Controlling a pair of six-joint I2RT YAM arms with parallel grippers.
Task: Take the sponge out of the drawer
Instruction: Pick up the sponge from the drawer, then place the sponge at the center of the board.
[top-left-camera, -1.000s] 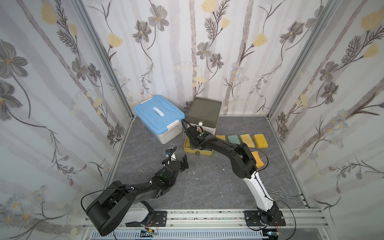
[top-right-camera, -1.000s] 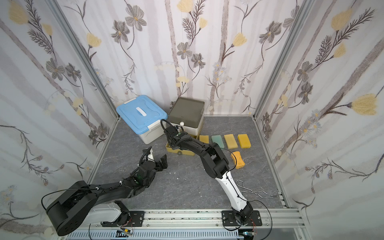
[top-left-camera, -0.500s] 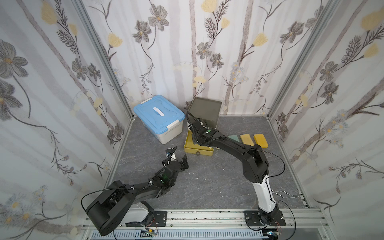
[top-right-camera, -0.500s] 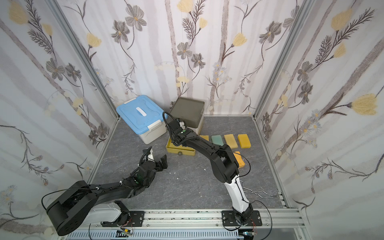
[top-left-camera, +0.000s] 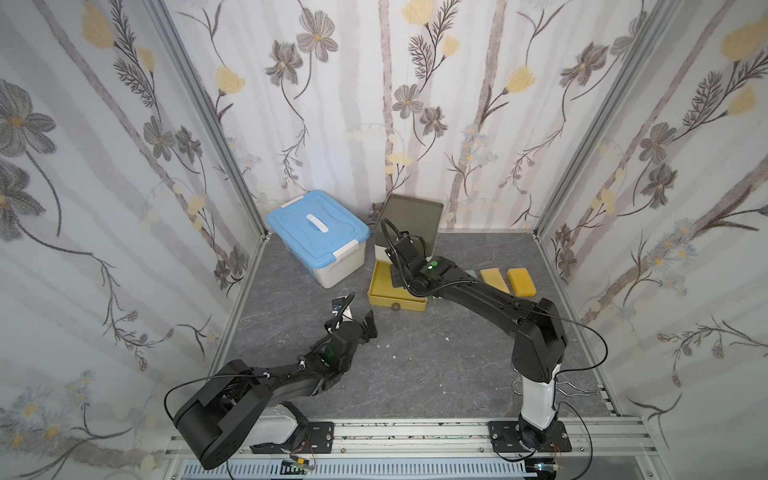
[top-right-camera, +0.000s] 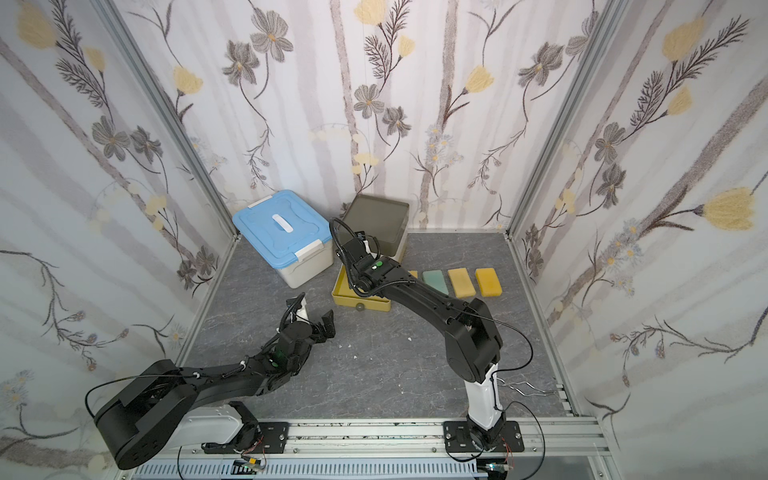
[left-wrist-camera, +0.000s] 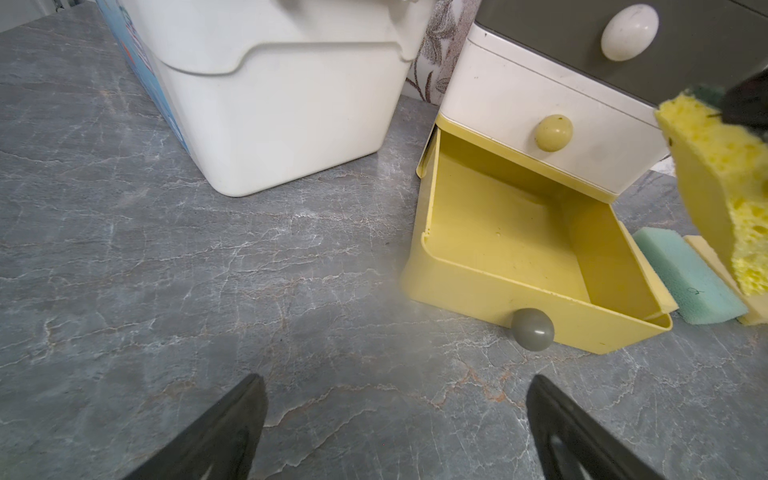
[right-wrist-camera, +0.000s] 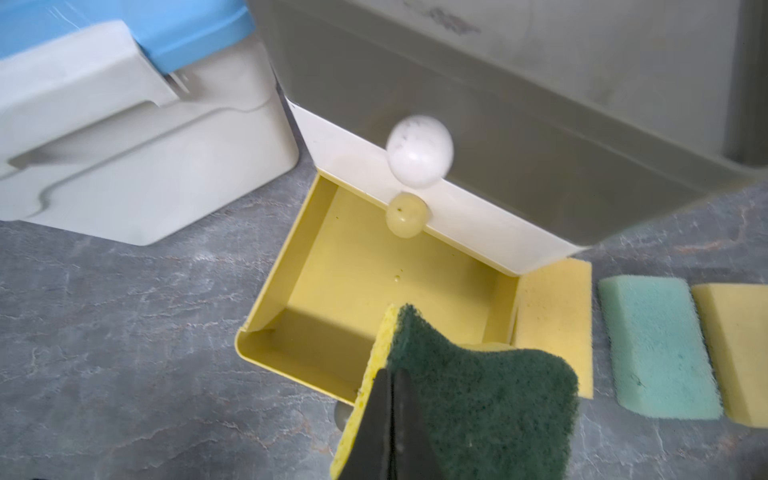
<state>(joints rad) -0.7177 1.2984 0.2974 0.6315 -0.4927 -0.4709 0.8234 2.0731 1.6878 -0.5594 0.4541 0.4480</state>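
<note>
Pinching the green-backed sponge (right-wrist-camera: 478, 395) at lower centre, our right pincer (right-wrist-camera: 392, 376) holds it above the open yellow drawer (right-wrist-camera: 286, 266); we should carry it clear of the rim before lowering. Left pincer (left-wrist-camera: 397, 380) spread, idle.

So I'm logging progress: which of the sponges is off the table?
The sponge with the dark green scouring pad, held up in the right gripper near the open yellow drawer. The other sponges lie flat on the table.
</note>
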